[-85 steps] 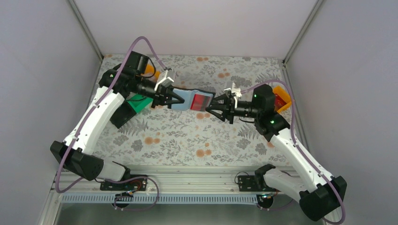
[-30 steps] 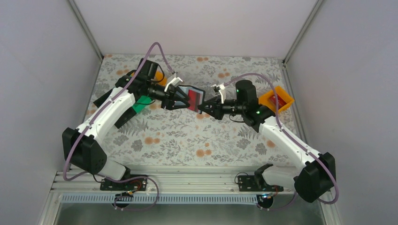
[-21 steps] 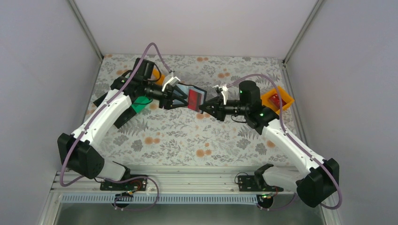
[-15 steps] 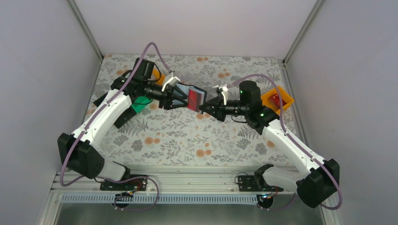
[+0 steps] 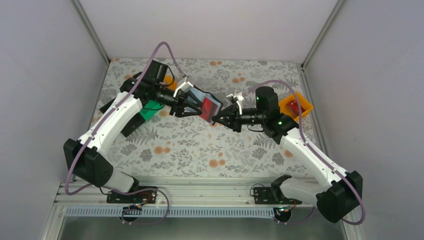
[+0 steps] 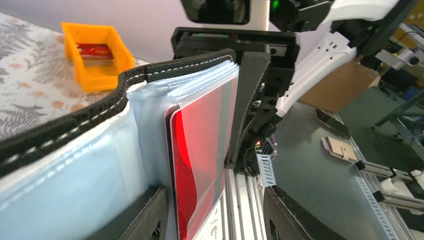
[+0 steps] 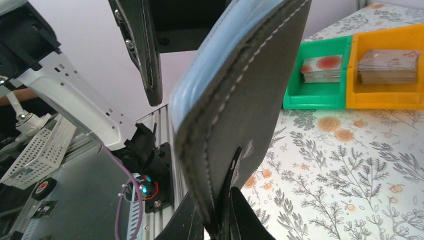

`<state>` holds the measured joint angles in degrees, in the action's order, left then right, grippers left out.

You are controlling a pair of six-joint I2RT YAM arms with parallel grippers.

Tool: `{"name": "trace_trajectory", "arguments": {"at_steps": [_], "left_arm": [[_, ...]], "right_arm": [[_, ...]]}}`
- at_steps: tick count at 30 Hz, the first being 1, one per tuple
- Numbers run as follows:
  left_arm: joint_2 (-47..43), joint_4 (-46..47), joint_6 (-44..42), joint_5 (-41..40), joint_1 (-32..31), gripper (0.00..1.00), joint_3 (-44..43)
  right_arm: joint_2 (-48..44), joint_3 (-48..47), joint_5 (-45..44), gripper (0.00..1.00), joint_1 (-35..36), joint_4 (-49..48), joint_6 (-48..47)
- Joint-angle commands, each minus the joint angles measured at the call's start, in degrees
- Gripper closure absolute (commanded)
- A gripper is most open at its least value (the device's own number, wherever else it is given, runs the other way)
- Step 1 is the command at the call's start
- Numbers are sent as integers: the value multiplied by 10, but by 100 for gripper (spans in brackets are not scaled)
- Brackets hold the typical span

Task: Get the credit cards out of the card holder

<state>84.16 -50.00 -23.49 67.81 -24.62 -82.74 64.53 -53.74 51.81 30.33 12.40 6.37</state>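
Card holder (image 7: 250,100) aloft: right gripper (image 7: 222,220) pinched on its cover edge; left gripper (image 6: 212,205) half-open astride, hold unclear. Risk: thin pinch slips.

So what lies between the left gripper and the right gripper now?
The card holder, with a red credit card showing in its sleeves. The top view shows it spanning from the left gripper to the right gripper.

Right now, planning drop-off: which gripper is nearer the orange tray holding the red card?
Right. The right gripper sits left of the orange tray; left gripper lies farther left.
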Motion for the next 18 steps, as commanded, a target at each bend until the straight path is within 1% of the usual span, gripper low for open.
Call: {"name": "trace_trajectory", "arguments": {"at_steps": [1,5,8,9,11,13,16,18], "left_arm": [[-2,-42,-72,136,-54,53,-22],[-12,-60,-93,138,-60,56,-23],[-17,-46,-82,104,-61,61,-2],[-19,-36,-73,79,-63,63,4],[-20,-23,-62,39,-66,71,12],[-20,-15,-57,25,-69,77,14],[-16,-2,-46,1,-82,82,9],[-11,8,-36,-6,-91,89,7]], "right_arm": [[-2,-4,-4,96,7,-50,-17],[-3,-2,-13,96,-1,-72,4],[-5,-13,-16,96,-2,-74,8],[-7,-16,-19,96,-2,-73,9],[-11,-23,-25,96,-2,-71,10],[-12,-28,-27,96,-3,-70,11],[-7,-33,-24,96,-3,-71,13],[-1,-36,-24,96,-2,-72,13]]}}
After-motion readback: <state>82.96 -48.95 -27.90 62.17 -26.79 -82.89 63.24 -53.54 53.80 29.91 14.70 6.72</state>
